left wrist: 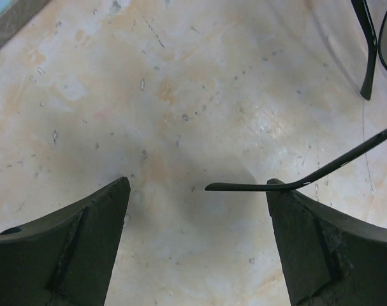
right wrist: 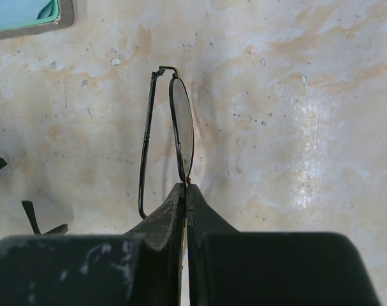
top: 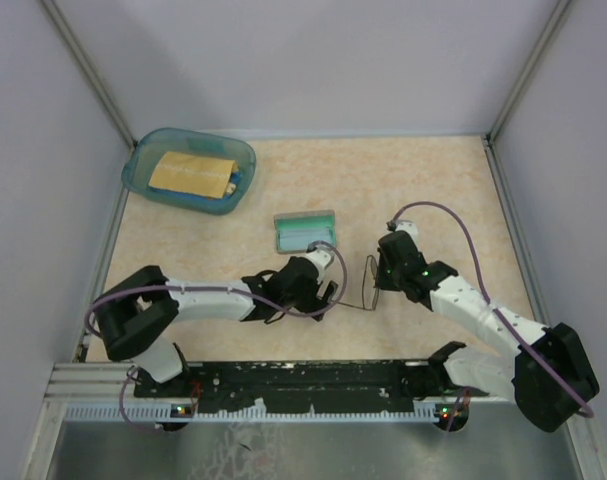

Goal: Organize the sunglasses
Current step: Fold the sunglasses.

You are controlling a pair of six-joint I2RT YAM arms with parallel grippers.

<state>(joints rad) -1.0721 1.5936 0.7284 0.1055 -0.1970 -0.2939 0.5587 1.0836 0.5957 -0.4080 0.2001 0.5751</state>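
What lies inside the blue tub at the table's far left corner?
A flat tan item fills most of the blue tub, lying across its floor. What it is cannot be told from here. Anything beneath the tan item is covered.

sunglasses (right wrist: 182,127): 1 | case (top: 305,231): 1 | blue tub (top: 136,170): 1 | yellow item (top: 191,172): 1

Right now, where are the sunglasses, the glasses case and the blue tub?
sunglasses (right wrist: 182,127): right wrist view, on the lens, seen edge-on.
glasses case (top: 305,232): top external view, on its teal lining.
blue tub (top: 138,165): top external view, on its left wall.
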